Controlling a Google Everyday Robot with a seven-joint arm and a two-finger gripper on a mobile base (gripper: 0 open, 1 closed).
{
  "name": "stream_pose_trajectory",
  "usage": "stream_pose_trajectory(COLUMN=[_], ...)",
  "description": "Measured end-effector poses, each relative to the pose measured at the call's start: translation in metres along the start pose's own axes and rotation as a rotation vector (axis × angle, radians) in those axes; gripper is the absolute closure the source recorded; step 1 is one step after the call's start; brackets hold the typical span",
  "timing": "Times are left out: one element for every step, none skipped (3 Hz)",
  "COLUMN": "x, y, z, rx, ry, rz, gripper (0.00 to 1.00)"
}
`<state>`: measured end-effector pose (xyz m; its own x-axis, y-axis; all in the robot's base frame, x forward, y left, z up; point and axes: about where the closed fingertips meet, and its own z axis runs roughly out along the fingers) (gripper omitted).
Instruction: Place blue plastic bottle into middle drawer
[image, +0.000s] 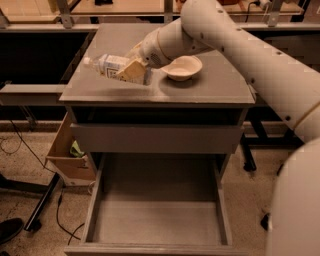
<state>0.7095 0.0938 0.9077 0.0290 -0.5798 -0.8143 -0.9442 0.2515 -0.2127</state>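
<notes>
I see my pincer (134, 71) clamped on the bottle (107, 64), held tilted over the table (210, 90) beside the bowl (182, 67); the middle drawer (157, 225) stands open below.

No writing can be read anywhere. The bottle (111, 64) has a label (114, 66) just left of the fingers (133, 74), illegible; the gripper (130, 69) clasps it there.
</notes>
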Motion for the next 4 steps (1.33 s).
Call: stream_pose_trajectory(x=[-0.001, 0.014, 0.034, 0.046], y=[0.013, 0.039, 0.067, 0.096], z=[-0.044, -0.076, -0.099, -0.107], rx=[0.004, -0.044, -0.100, -0.189], ry=[-0.070, -0.118, -0.131, -0.111], rz=[-0.016, -0.053, -0.101, -0.185], gripper=[1.00, 1.00, 1.00, 1.00])
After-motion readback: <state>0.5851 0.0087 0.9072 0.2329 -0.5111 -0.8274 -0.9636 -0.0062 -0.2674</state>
